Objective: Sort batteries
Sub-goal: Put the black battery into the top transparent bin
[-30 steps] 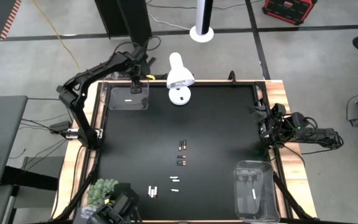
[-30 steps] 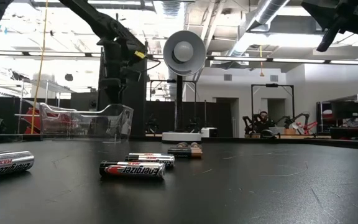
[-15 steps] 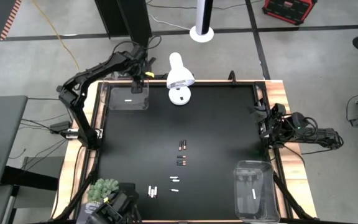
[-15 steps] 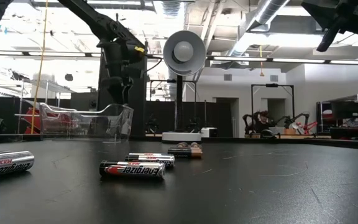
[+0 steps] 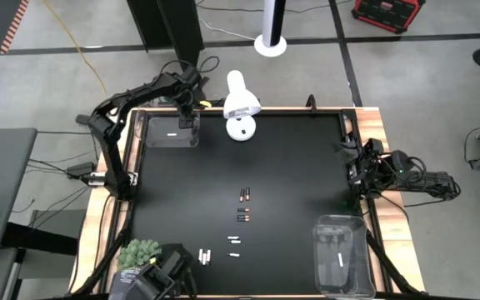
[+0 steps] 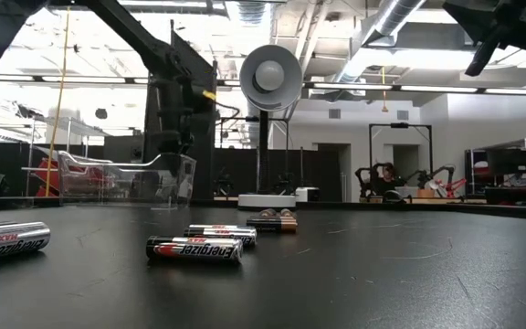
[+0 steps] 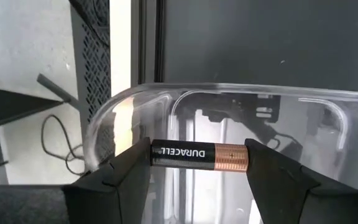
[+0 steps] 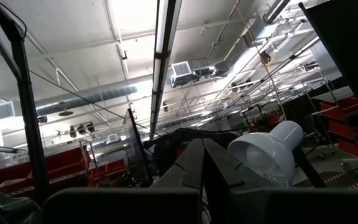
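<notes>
My left gripper (image 5: 190, 114) (image 7: 199, 163) hangs over the clear bin (image 5: 172, 132) (image 7: 229, 112) at the table's far left corner and is shut on a black-and-copper Duracell battery (image 7: 199, 155). A white piece (image 5: 172, 133) lies in that bin. Several loose batteries lie on the black mat: dark ones at the middle (image 5: 242, 194) (image 5: 242, 217) (image 6: 194, 249) and pale ones toward the near edge (image 5: 233, 242) (image 5: 204, 256). My right gripper (image 5: 348, 158) (image 8: 202, 177) waits at the table's right edge, shut. My left gripper pinches the Duracell battery end to end: one finger (image 7: 126, 171) on its black end (image 7: 155, 151), the other (image 7: 272, 171) on its copper end (image 7: 244, 155). The fingers point down from above. The battery lies level between them, lifted clear above the bin.
A second clear bin (image 5: 340, 254) with one white piece inside sits at the near right corner. A white lamp (image 5: 242, 104) (image 6: 270, 78) stands at the far edge beside the left bin. A green plant (image 5: 140, 250) sits at the near left corner. Bare mat lies between.
My left arm has shifted its pose over the far left bin, its wrist turning a little, while the gripper stays above the bin. The loose batteries have not moved.
</notes>
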You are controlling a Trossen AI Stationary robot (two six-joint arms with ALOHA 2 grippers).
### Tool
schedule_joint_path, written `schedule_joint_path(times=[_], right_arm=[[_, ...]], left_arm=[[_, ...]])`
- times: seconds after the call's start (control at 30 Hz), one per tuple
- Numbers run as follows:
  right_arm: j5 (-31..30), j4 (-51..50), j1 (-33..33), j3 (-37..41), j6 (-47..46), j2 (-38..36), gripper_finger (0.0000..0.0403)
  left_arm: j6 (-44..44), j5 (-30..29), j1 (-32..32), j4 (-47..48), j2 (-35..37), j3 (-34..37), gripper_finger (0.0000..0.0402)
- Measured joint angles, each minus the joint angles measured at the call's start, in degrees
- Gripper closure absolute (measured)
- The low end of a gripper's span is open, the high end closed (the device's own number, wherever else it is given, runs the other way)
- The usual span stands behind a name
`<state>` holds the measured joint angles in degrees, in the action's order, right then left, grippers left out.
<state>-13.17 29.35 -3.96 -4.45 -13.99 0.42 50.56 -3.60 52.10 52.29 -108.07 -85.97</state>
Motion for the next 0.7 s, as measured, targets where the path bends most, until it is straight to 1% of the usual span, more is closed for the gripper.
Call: schedule_joint_path(times=[0.33,0.47,0.7], right_arm=[[0.00,-0.15,-0.01,0.00,0.01,0.00,0.0376],[0.00,-0.16,-0.08,0.00,0.27,0.00,0.0376],[-0.02,-0.18,-0.08,0.00,0.31,0.00,0.0376]], left_arm=[[-0.25,0.39,0.01,-1.04,-4.43,-0.11,0.0174],[-0.25,0.51,-0.17,-1.46,-4.48,-0.13,0.0162],[-1.32,0.53,-0.42,-1.40,-4.48,-0.13,0.0158]])
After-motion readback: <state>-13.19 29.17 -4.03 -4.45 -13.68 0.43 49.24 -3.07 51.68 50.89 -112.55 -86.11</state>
